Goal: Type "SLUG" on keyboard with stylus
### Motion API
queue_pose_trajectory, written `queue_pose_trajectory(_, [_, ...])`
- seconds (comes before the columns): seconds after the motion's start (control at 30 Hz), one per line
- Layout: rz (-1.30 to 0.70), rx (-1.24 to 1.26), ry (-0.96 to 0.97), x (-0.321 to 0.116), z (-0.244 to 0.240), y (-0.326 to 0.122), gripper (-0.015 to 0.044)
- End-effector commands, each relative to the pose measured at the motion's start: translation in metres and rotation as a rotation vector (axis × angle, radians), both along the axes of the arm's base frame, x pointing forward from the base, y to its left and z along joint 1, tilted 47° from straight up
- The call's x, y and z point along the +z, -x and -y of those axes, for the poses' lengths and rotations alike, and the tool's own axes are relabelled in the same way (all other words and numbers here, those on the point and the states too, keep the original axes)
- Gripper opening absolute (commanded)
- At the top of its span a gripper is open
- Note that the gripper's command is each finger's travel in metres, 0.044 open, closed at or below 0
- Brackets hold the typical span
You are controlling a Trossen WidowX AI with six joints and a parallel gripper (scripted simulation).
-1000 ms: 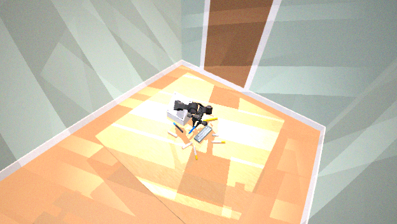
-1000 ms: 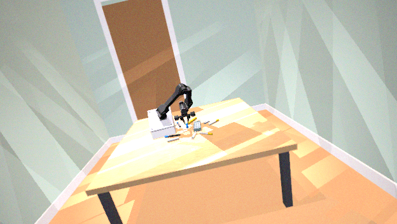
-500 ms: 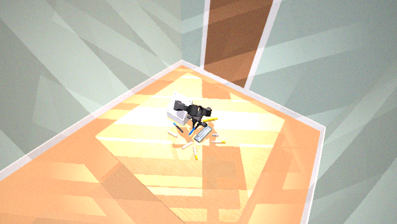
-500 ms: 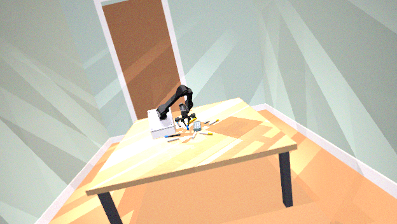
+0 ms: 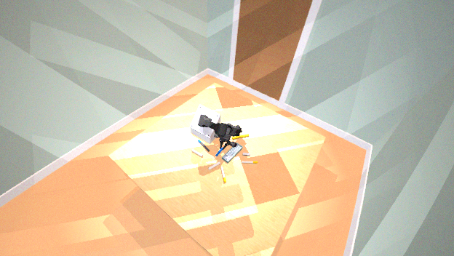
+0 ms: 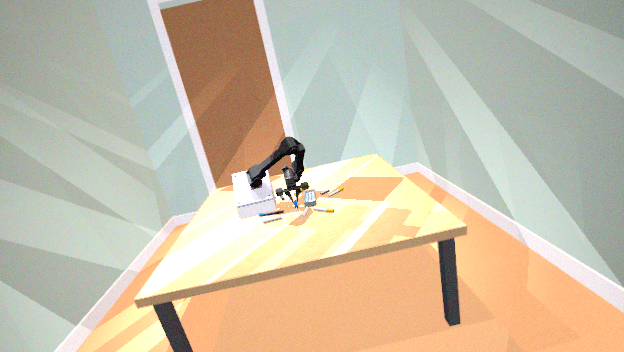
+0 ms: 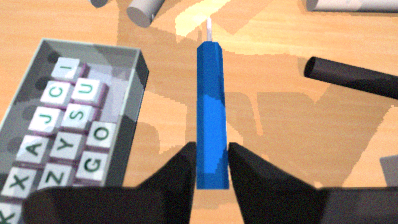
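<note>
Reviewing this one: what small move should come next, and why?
Probably shift the gripper sideways toward the keyboard, tip raised: the blue stylus is held between its fingers but lies beside the keyboard, and the S key, first in SLUG, is off to that side.
</note>
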State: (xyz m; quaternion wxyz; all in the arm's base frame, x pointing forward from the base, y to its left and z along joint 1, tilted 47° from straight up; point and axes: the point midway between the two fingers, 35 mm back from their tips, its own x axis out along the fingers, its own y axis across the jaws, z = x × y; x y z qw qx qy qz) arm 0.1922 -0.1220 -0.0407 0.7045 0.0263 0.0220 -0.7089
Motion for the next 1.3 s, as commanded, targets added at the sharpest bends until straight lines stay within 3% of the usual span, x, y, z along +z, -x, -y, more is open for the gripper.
queue_pose_trajectory(0.0, [-0.007, 0.004, 0.007, -0.003, 0.004, 0.0, 0.0])
queue_pose_trajectory(0.13, [-0.007, 0.004, 0.009, -0.004, 0.006, 0.001, 0.0])
queue_pose_trajectory(0.33, [-0.001, -0.003, 0.005, -0.004, 0.005, 0.001, 0.015])
queue_pose_trajectory(0.53, [-0.002, -0.001, 0.0, -0.001, 0.001, 0.0, 0.015])
queue_pose_trajectory(0.8, [-0.006, 0.004, 0.006, 0.037, -0.038, 0.0, 0.015])
queue_pose_trajectory(1.27, [-0.007, -0.007, -0.141, 0.062, -0.012, 0.0, 0.015])
